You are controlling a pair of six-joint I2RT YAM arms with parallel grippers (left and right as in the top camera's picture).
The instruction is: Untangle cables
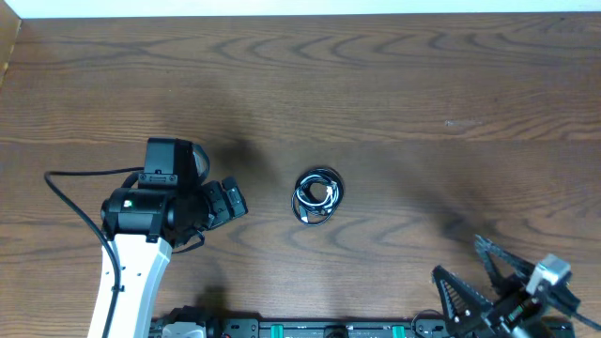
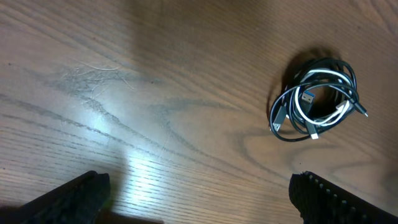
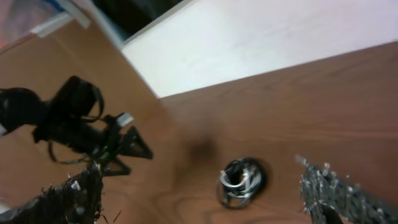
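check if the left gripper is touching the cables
Apart. The overhead view shows a strip of bare table between the left gripper and the cables.

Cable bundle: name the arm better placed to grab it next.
Left. The left gripper, open, sits just beside the cable bundle; the right gripper, also open, is clearly farther away.

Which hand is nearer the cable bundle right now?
Left. The left hand sits to the left of the cable bundle, level with it; the right hand is farther off, diagonally to its right.
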